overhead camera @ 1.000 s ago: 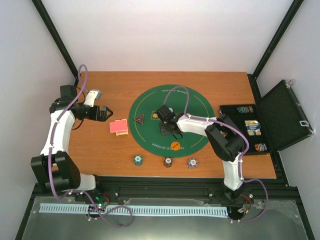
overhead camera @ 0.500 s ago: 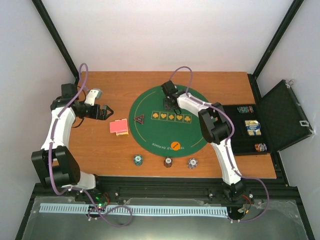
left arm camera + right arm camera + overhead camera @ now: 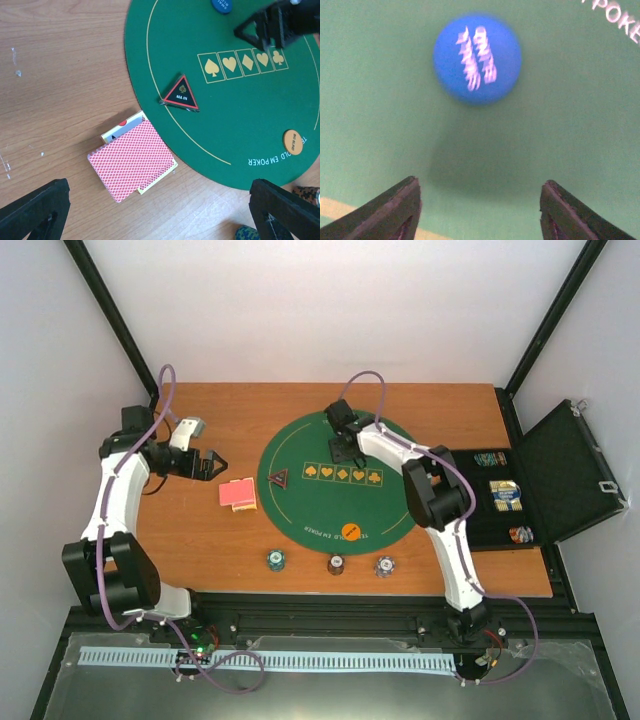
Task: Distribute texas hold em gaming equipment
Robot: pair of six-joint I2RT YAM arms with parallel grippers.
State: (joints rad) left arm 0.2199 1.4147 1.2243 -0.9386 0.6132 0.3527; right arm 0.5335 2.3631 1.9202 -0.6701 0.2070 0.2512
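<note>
1. The left hand [image 3: 212, 467] hangs over the left side of the desk [image 3: 200, 530]. It has not moved in the last second. Its fingers are wide apart and hold nothing.
2. The red-backed cards [image 3: 132, 161] lie in a small pile on the desk, just beside the edge of the green mat [image 3: 300, 455]. I think they are not dealt out yet.
3. The triangle marker [image 3: 181, 93] lies flat on the left part of the mat.
4. The poker chips [image 3: 337, 565] sit in three spots in a row on the desk, near the front edge of the mat.
5. Here is the big change. A second ago the right hand [image 3: 480, 182] was over the middle of the mat. Now it is over the far side. Its fingers are spread wide and hold nothing.
6. The blue disc [image 3: 477, 57] lies flat on the mat just ahead of those fingers, not touching them. I cannot tell if the hand has just put it there or is about to pick it up.
7. The orange disc [image 3: 350, 529] lies near the front edge of the mat, same as before.
8. The black case [image 3: 560, 465] stands open on the far right with more pieces inside, so I think much of the job is left.
</note>
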